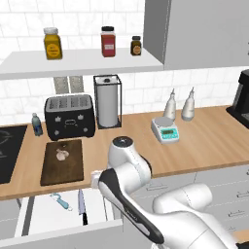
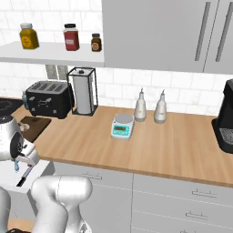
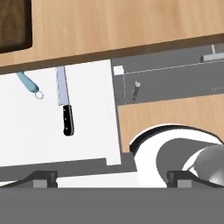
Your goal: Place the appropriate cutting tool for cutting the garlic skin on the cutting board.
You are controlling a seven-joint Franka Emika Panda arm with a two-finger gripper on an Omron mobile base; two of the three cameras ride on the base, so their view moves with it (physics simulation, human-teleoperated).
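The knife [image 3: 64, 103] is lying flat in the open white drawer [image 3: 87, 144] beside the light-blue peeler [image 3: 28, 83], blade pointing toward the counter, so I am hovering above it to line up. My gripper [image 3: 111, 178] is holding nothing, its 2 fingertips seemingly spread wide. The cutting board [image 1: 62, 162] is waiting just above the drawer, carrying the garlic [image 1: 62, 154].

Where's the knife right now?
The knife lies in the open white drawer below the counter, beside the light-blue peeler, just in front of the cutting board.
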